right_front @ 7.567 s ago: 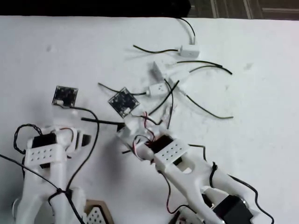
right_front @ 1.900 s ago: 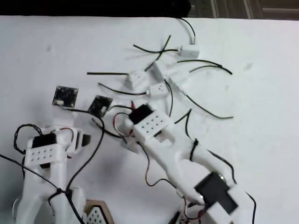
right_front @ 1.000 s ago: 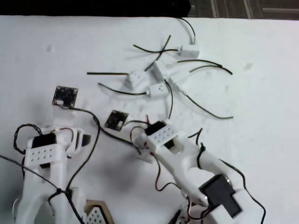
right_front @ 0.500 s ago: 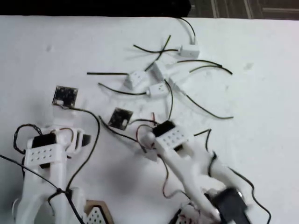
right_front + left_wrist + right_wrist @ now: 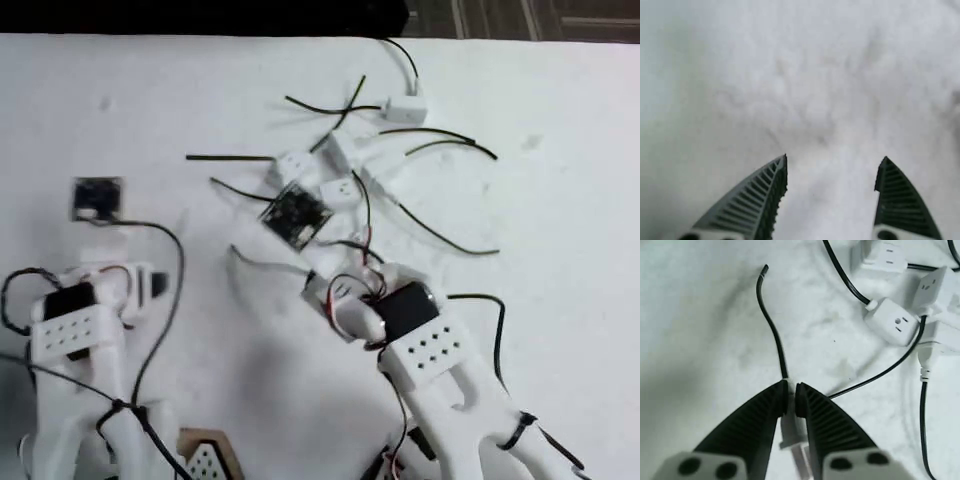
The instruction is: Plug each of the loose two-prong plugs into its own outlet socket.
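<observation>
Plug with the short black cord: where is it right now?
The plug is clamped in the right gripper, near the middle of the table in the high view, with the cluster of white sockets just beyond it.

White table (image 5: 560, 250), matte, faintly mottled, spans most of the high view. Dark band (image 5: 200, 15) runs beyond its far edge. Tiled floor (image 5: 520, 18) at far right corner. Brown board piece (image 5: 200, 437) at near edge.
</observation>
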